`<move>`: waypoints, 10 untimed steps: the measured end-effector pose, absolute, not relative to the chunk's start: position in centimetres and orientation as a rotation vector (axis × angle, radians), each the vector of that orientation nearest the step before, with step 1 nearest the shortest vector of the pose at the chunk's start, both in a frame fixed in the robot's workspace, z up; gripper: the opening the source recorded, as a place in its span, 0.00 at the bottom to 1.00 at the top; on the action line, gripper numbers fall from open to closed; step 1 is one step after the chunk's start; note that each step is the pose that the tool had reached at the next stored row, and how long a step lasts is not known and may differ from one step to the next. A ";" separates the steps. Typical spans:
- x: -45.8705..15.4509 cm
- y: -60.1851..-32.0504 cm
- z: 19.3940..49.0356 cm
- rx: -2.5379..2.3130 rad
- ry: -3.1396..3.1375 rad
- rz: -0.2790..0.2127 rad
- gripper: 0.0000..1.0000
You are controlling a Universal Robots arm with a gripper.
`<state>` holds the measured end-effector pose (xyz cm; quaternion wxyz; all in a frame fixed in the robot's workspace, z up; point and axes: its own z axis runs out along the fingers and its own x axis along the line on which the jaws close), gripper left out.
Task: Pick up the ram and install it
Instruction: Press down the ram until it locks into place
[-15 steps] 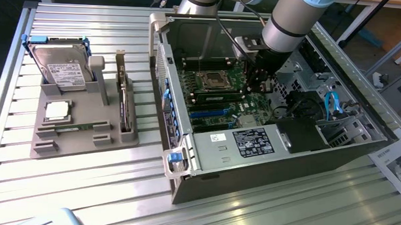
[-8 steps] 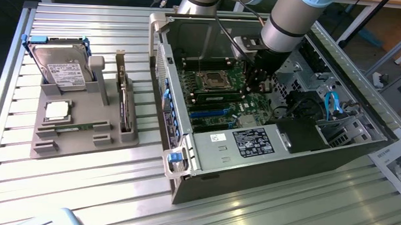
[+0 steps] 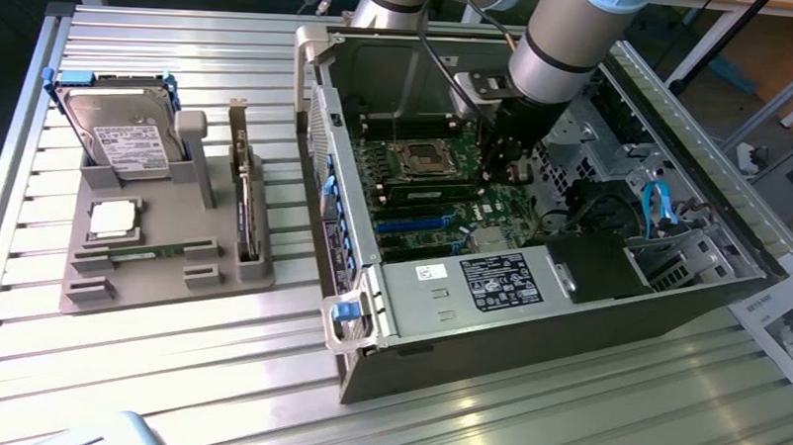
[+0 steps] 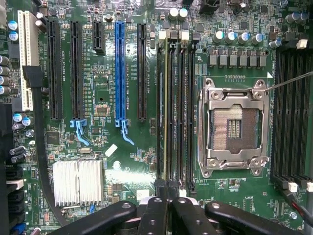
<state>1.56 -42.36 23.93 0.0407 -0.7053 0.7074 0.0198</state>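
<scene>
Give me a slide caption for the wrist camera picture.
End effector shut over the motherboard's memory slots, beside the empty processor socket.

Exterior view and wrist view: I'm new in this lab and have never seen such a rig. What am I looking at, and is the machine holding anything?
The exterior view comes from a camera off the machine. It shows a robot arm reaching into an open computer case on a slatted table. Beside the case, a grey holder carries a hard drive, a CPU chip and an upright expansion card.

The wrist view looks from the arm onto the motherboard. The gripper is shut, in line with the ram, which stands edge-on in a slot. I cannot tell whether it is clamped.
</scene>
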 end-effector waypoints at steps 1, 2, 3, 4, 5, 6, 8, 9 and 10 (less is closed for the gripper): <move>1.6 -42.4 24.0 -2.160 2.166 0.060 0.10; 1.6 -42.4 24.1 -2.160 2.166 0.061 0.10; 1.5 -42.4 24.1 -2.160 2.166 0.061 0.10; 1.5 -42.4 24.1 -2.160 2.166 0.061 0.10; 1.5 -42.4 24.1 -2.160 2.166 0.061 0.10; 1.5 -42.4 24.1 -2.160 2.166 0.061 0.10; 1.5 -42.4 24.2 -2.160 2.166 0.061 0.10; 1.5 -42.4 24.2 -2.160 2.166 0.061 0.10; 1.5 -42.4 24.2 -2.160 2.167 0.060 0.10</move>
